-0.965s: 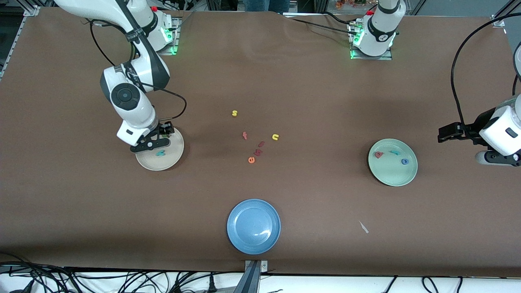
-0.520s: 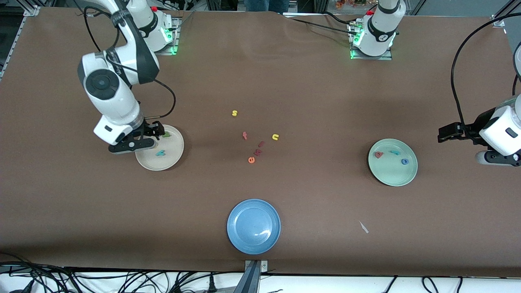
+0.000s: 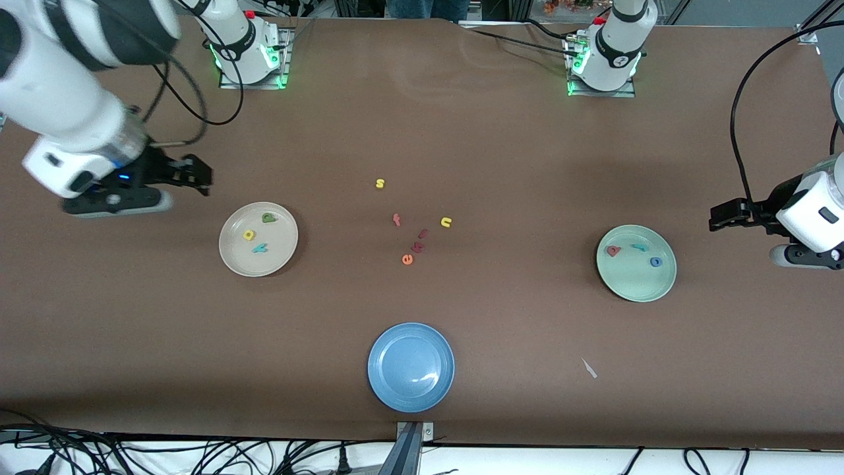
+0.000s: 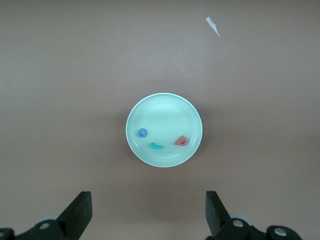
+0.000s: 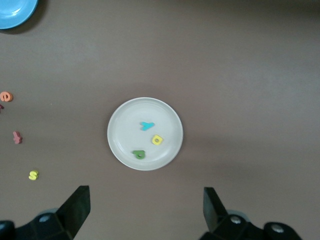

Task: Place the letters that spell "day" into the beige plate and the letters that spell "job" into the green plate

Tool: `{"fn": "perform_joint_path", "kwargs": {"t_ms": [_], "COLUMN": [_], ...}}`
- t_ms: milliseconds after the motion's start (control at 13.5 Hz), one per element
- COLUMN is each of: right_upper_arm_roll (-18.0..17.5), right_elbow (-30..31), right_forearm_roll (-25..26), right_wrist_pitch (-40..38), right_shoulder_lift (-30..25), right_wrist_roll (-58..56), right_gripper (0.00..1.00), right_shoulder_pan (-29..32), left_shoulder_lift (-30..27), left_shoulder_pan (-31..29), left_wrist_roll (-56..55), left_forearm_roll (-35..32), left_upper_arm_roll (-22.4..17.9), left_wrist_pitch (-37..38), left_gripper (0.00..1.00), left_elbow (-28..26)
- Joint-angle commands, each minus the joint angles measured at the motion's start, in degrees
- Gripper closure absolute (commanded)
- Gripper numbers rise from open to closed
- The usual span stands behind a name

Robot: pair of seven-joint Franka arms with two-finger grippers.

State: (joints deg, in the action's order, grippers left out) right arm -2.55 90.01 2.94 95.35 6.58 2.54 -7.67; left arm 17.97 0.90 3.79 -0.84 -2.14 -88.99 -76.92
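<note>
I am holding my right end effector [image 3: 188, 175] in the air over bare surface [image 3: 461, 132] at the right arm's end, just beside the beige plate [image 3: 280, 254], with its fingers [image 5: 75, 207] spread wide and carrying nothing. I am holding my left end effector [image 3: 725, 216] in the air at the left arm's end, just beside the green plate [image 3: 636, 287], with its fingers [image 4: 80, 210] spread wide too and likewise empty.

The beige plate is carrying three letters: the green "d" [image 3: 268, 217], the yellow "a" [image 3: 248, 234] and the teal "y" [image 3: 260, 248], lying apart from one another inside the rim. The right wrist view is showing the same three in that plate [image 5: 120, 150].

The green plate is carrying the pinkish-red "b" [image 3: 613, 251], the teal "j" [image 3: 638, 248] and the blue "o" [image 3: 655, 262], also lying apart from one another.

Between the two plates, loose letters are lying on the surface: a yellow "s" [image 3: 380, 183], a yellow "n" [image 3: 446, 222], an orange "e" [image 3: 407, 259] and several dark red letters [image 3: 418, 247]. A blue plate [image 3: 411, 396] is sitting nearer to the front camera, holding nothing. A small pale scrap [image 3: 589, 368] is lying on the surface nearer to the front camera than the green plate.
</note>
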Motion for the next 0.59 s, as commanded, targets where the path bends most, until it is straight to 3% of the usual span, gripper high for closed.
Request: {"fn": "perform_joint_path", "kwargs": {"t_ms": [0, 520], "right_upper_arm_roll": [3.8, 5.0], "right_elbow": [-1.7, -2.6], "right_forearm_roll": [-2.5, -2.5], "right_wrist_pitch": [-3.1, -5.2], "right_shoulder_lift": [-0.9, -1.0], "right_wrist_roll": [-3.2, -2.7], "right_gripper": [0.0, 0.0], "right_shoulder_pan": [-0.4, -0.2], "left_shoulder_lift": [-0.9, -0.9], "left_shoulder_pan": [0.2, 0.1], "left_wrist_roll": [0.9, 0.9], "left_forearm_roll": [-0.9, -0.8], "left_upper_arm_roll": [0.0, 0.1], "left_wrist_pitch": [0.0, 0.0], "left_gripper": [0.0, 0.0], "left_elbow": [-0.9, -0.8]}}
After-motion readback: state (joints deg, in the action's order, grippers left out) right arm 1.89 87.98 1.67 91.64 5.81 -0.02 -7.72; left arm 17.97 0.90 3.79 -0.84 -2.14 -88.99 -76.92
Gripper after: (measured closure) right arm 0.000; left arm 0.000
